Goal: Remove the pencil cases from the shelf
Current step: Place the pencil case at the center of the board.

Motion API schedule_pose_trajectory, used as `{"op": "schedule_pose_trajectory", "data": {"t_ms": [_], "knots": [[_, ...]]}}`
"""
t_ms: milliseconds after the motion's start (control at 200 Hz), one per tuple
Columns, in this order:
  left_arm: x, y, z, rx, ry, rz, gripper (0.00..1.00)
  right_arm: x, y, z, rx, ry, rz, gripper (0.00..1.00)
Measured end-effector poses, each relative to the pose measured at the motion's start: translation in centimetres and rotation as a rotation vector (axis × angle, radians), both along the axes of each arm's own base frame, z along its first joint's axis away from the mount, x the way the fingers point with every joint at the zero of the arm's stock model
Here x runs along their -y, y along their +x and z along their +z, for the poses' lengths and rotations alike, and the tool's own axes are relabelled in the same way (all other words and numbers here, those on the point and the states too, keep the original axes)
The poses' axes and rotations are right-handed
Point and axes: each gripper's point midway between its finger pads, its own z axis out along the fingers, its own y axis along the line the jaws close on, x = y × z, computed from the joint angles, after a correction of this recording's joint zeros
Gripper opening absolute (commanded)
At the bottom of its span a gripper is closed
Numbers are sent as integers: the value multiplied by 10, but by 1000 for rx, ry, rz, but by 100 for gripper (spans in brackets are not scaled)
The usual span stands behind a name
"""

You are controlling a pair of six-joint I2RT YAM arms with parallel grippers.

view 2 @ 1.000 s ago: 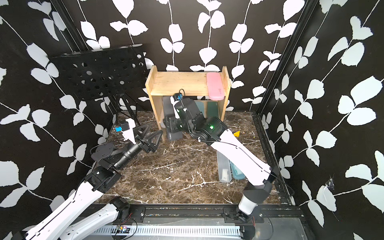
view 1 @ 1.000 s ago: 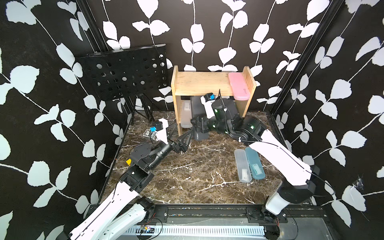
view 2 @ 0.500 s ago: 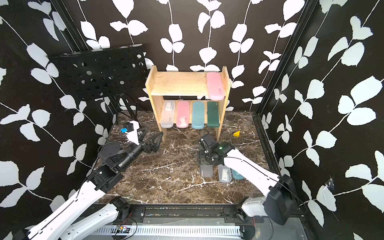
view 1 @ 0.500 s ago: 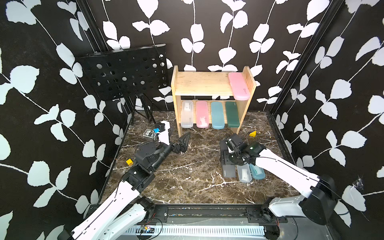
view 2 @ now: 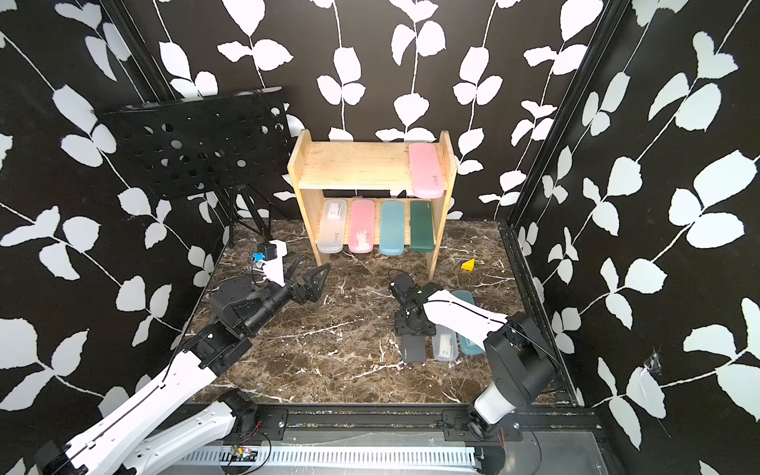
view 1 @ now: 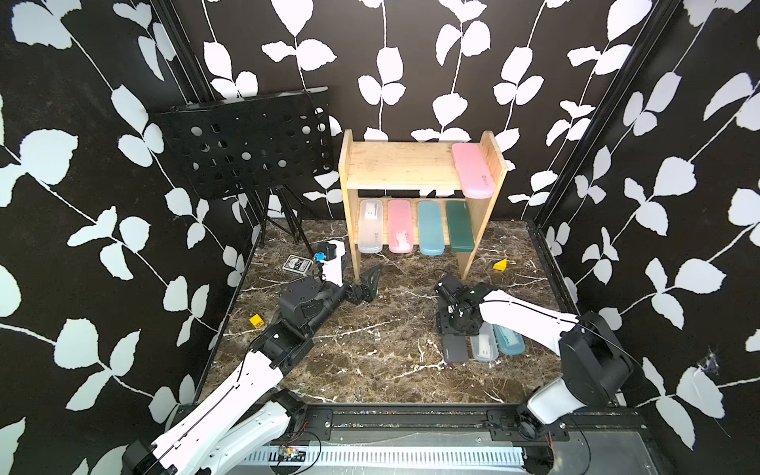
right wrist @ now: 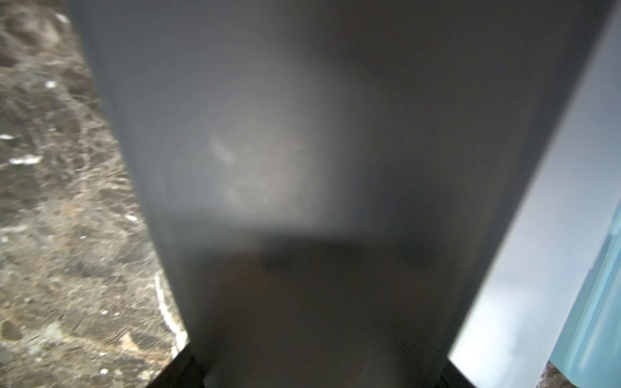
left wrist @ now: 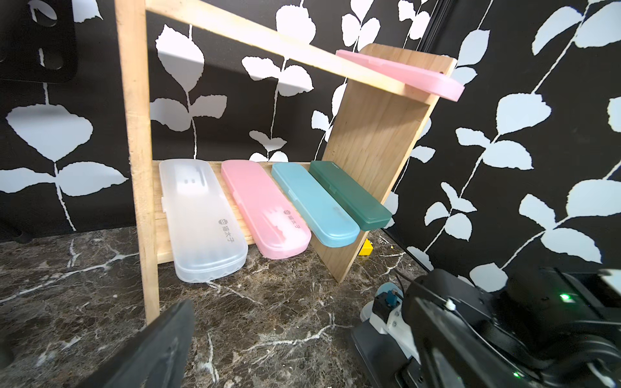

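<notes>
With the right claw point(view 1: 453, 329) pinching the black case point(view 1: 455, 352) at five o'clock from the shelf point(view 1: 395, 164), lay it flat just beside the clear case point(view 1: 484, 348) before releasing, while the left claw point(view 1: 370, 283) sits spread.

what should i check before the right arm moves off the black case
1. Black pencil case lying on the floor beside the floor frosted case: ok.
2. Right gripper released: not ok, shut on the black pencil case.
3. Left gripper open: ok.
4. Shelf emptied: not ok; lower tier holds shelf frosted case, lower pink case, teal case, dark green case.
5. Top pink case securely seated: cannot tell, it overhangs the front edge.
</notes>
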Motion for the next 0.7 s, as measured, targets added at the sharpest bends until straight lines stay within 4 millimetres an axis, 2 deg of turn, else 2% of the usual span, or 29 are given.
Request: {"op": "schedule_pose_trajectory", "data": {"t_ms": [450,700], "knots": [[10,5,-15,-37,29,-26,99,20,11,-22,-21,-36,-24,67],[10,5,-15,-37,29,-28,99,25,16,-22,-9,-47,-6,80]]}}
